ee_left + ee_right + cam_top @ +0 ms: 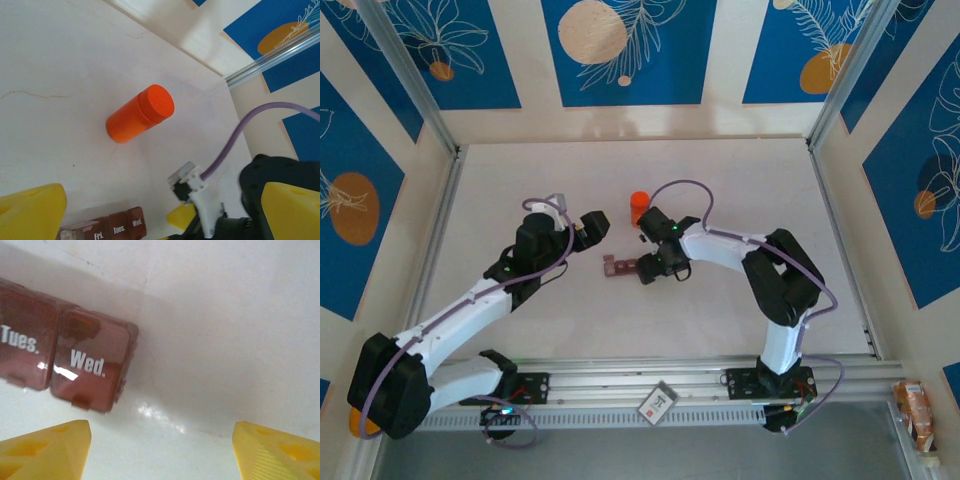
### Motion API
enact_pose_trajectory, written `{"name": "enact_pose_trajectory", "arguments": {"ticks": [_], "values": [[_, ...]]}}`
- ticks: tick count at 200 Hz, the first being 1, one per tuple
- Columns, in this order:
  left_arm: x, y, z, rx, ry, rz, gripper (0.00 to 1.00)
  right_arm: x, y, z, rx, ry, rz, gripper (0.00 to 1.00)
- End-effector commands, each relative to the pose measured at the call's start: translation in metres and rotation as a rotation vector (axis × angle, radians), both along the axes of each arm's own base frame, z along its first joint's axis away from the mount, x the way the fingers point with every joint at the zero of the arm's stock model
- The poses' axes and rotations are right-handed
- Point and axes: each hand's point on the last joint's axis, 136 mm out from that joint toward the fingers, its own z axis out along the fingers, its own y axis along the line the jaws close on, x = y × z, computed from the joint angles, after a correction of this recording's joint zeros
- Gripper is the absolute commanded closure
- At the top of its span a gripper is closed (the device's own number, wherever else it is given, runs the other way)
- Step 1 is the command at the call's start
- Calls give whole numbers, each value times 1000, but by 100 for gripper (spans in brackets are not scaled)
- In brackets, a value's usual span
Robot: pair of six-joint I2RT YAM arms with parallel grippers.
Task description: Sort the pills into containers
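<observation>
While the right gripper (162,432) hangs with its fingers apart over bare table (520,180), just right of the containers (90,365) lying mid-table, it probably needs to shift left and square up to the Wed. lid before working its edge tab gently, since the light strip could skid. The left gripper (592,226), fingers wide apart and holding nothing, hovers left of the orange bottle (140,120). Tinted, seemingly shut lids hide any contents in all but the leftmost container, whose lid stands open, and whether the bottle holds pills I cannot tell.

Reddish-brown day-labelled containers (90,365), flat, leftmost lid open, the others seemingly closed
</observation>
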Motion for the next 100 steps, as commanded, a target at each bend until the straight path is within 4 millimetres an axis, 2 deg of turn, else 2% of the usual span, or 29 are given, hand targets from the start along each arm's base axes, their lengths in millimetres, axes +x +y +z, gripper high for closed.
{"name": "enact_pose_trajectory", "arguments": {"ticks": [1, 50, 100], "values": [[-1, 5, -6, 32, 0, -13, 0, -3, -1, 22, 123, 29, -77, 25], [0, 12, -22, 65, 69, -26, 0, 8, 6, 41, 435, 114, -197, 26], [2, 18, -35, 80, 121, -31, 0, 16, 21, 39, 536, 160, -226, 29]]}}
